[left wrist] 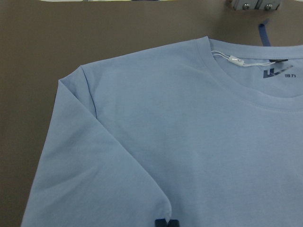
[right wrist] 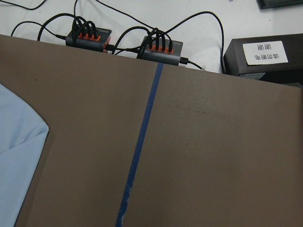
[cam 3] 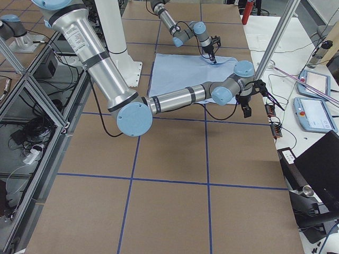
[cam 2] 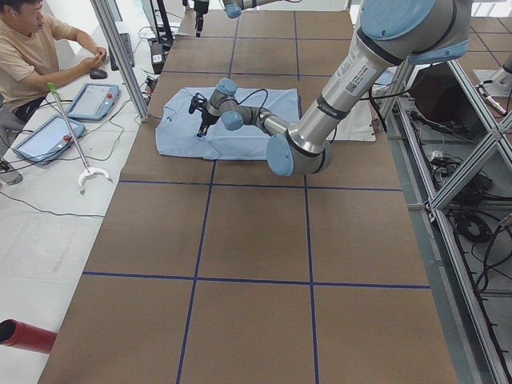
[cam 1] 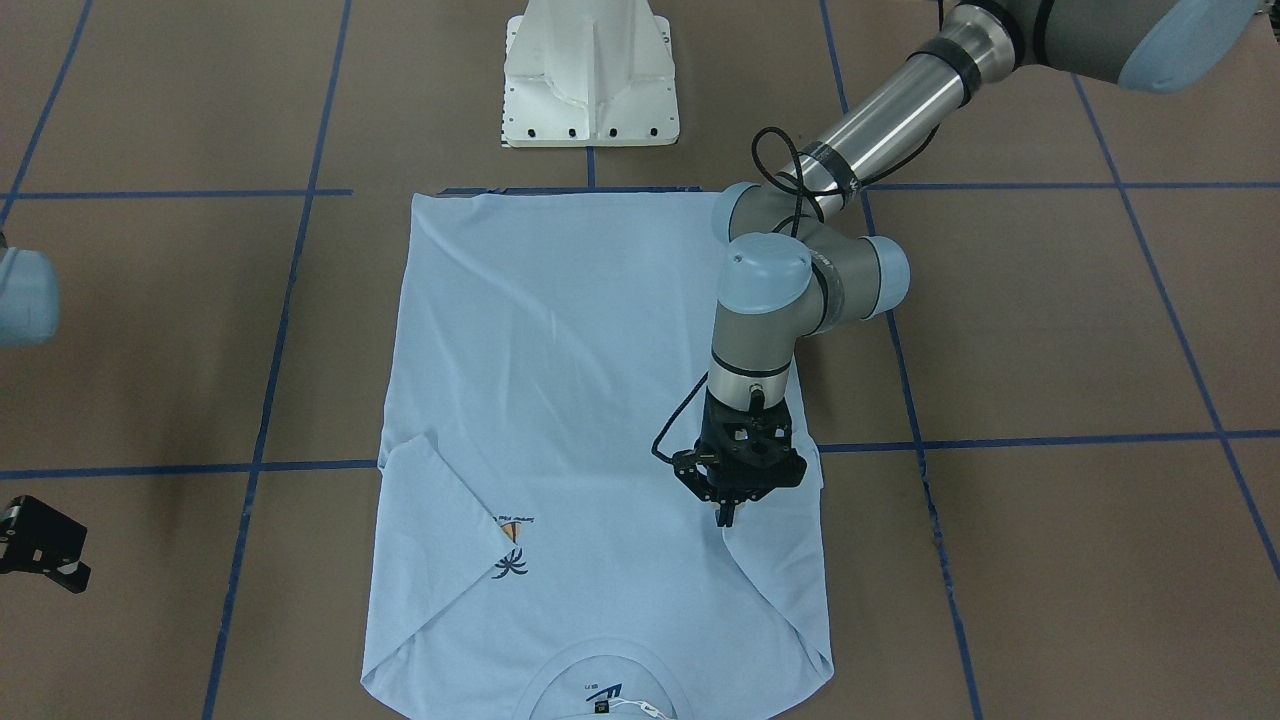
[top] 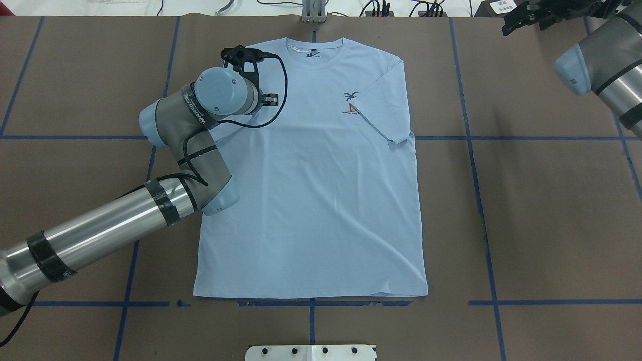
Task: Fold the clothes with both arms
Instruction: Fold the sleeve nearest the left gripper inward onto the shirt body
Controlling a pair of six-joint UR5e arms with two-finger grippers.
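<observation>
The light blue T-shirt (cam 1: 580, 380) (top: 311, 200) lies flat, collar at the table's far edge. Its palm print (top: 351, 98) is only slightly covered by one sleeve (top: 383, 105), which is folded in over the chest. My left gripper (cam 1: 725, 517) (left wrist: 165, 223) points down over the other sleeve (left wrist: 94, 161), shut on its hem. In the overhead view its fingertips peek out beside the wrist. My right gripper (cam 1: 40, 545) (top: 526, 17) hangs off the shirt beyond its shoulder, near the table's far corner. It holds nothing, and no fingertip shows in its wrist view.
The white pedestal base (cam 1: 590, 75) stands at the table's near edge behind the hem. Cable hubs (right wrist: 90, 37) and a black box (right wrist: 262, 56) lie past the far edge. A person (cam 2: 32, 48) sits by tablets (cam 2: 92, 100) beyond the table.
</observation>
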